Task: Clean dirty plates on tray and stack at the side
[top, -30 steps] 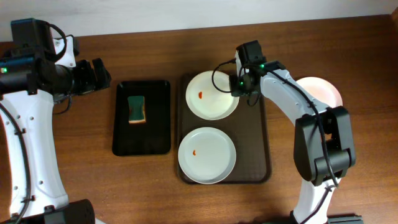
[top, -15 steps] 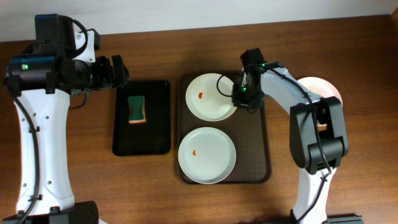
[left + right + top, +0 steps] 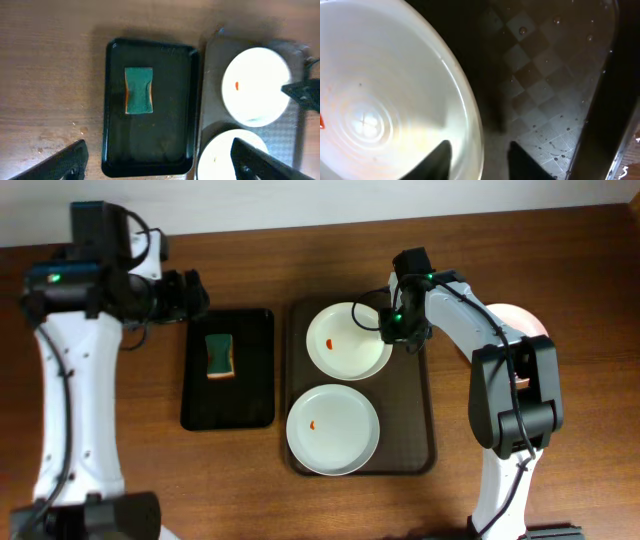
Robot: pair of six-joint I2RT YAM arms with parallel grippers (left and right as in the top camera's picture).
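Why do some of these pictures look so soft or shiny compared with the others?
The overhead view is evenly lit and sharp except for the motion-blurred left arm. The left wrist view is blurred, smearing the sponge and the black tray. The right wrist view sits very close: the plate shows bright glare, the tray is dark and wet-speckled, and the right tool is a dim, unfocused silhouette.

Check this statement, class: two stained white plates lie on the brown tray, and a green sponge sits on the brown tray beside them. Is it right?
Not quite. The two plates do lie on the brown tray, each with a small red-orange stain. But the green sponge sits on the separate black tray to its left, as the overhead and left wrist views show.
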